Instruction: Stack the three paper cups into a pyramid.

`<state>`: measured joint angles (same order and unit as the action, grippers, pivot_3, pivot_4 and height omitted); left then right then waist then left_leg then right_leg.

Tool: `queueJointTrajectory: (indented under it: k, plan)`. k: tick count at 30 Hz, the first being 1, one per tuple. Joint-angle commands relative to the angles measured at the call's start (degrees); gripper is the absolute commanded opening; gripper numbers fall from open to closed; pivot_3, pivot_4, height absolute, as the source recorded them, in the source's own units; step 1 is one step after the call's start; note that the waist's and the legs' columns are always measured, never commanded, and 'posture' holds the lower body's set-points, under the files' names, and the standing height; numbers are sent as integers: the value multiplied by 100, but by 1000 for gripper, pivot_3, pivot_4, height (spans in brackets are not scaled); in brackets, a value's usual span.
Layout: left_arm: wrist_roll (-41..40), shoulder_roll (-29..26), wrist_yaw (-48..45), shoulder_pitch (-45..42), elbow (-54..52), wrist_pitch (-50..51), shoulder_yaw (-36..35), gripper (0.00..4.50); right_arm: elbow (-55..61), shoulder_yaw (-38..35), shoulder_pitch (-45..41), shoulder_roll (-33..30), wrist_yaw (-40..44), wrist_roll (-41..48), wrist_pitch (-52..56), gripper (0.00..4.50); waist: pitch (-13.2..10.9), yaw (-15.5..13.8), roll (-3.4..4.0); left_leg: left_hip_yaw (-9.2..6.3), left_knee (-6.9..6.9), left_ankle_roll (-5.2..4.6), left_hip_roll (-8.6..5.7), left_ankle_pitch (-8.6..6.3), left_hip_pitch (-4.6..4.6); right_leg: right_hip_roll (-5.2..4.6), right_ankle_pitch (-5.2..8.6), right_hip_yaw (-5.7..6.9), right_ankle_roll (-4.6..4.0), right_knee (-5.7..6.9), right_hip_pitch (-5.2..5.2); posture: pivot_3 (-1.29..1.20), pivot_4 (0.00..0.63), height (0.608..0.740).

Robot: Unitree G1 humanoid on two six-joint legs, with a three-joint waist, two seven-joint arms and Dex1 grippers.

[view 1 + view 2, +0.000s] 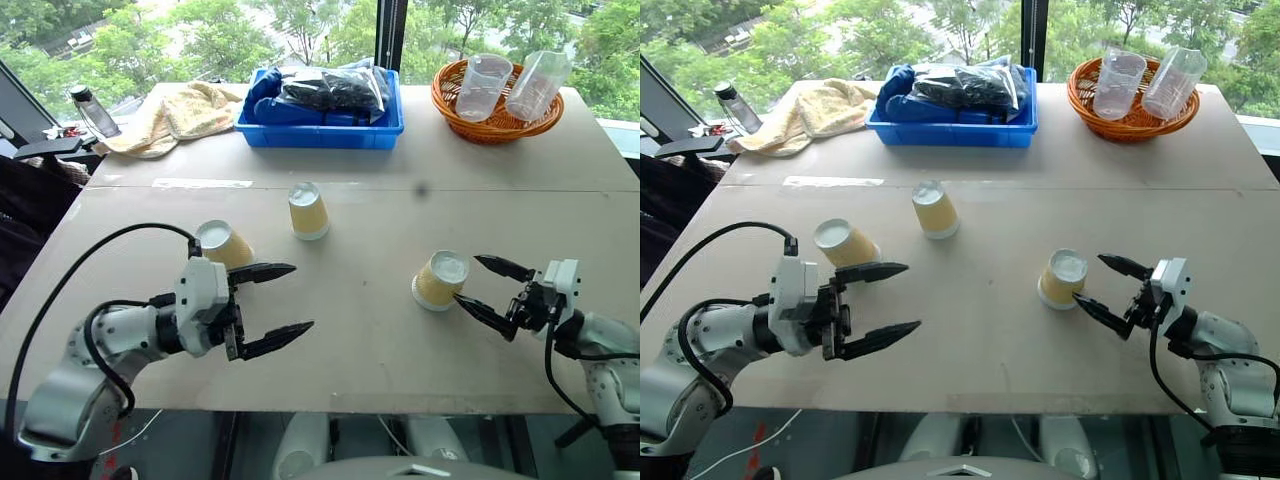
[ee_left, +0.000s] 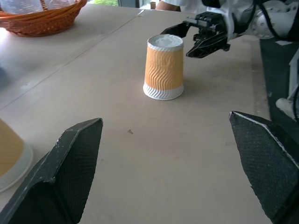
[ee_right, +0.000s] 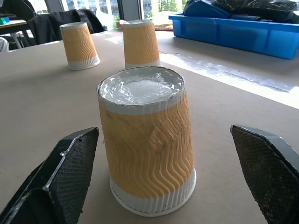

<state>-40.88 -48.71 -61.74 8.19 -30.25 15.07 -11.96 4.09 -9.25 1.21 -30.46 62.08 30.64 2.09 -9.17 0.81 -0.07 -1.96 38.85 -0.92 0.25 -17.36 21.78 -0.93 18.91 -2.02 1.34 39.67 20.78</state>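
Observation:
Three paper cups stand upside down and apart on the table, none on another. One [image 1: 222,243] is at the left, one [image 1: 307,210] in the middle further back, one [image 1: 440,279] at the right. My left gripper [image 1: 303,297] is open and empty, its upper finger just right of the left cup. The open right gripper [image 1: 466,279] points at the right cup [image 3: 147,154], with its fingertips level with the cup's near side and apart from it. The left wrist view shows that cup [image 2: 163,67] with the right gripper [image 2: 187,42] beside it.
Along the back of the table lie a yellow towel [image 1: 180,115], a blue bin [image 1: 320,132] holding dark bags, and an orange basket [image 1: 497,128] with two clear plastic cups. A bottle [image 1: 93,110] stands at the far left. The table's front edge runs just below both grippers.

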Motion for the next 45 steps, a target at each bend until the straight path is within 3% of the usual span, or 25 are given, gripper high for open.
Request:
queueJointTrajectory:
  k: [1,20,23,26,33,45]
  plan:
    - [-170,-140,-225,-282,-72,72,-135,4445,267,94,-145,24,2,112,92,4500,-4,-2,-7,-2,0,0,0,0,0,1,0,3,0,0,0,0,150,740]
    - [-181,189,-225,-621,-74,231,-60,4445,230,259,-448,140,76,111,276,4500,-6,0,-7,-2,0,0,0,0,-2,1,0,3,0,6,0,0,150,740]
    - [-165,191,-210,-587,-85,226,-78,4500,252,269,-446,154,69,107,275,3687,-6,1,-7,-2,0,0,0,0,-3,1,0,2,0,6,0,0,150,740]
    - [-156,199,-185,-559,-99,219,-78,4500,260,289,-442,165,68,108,295,2355,-6,1,-7,-2,0,0,0,0,-2,1,0,2,0,6,0,0,150,740]
    - [-166,209,-118,-484,-100,217,-131,4500,226,329,-545,201,24,57,259,2355,-6,7,-7,-2,0,0,0,0,-3,1,0,2,0,6,0,0,150,740]
    - [-28,214,-83,-153,233,66,-715,4500,-375,960,-1605,618,-306,-312,603,2355,-10,-1,-11,-3,1,1,-1,1,7,-1,0,3,0,5,12,0,150,740]
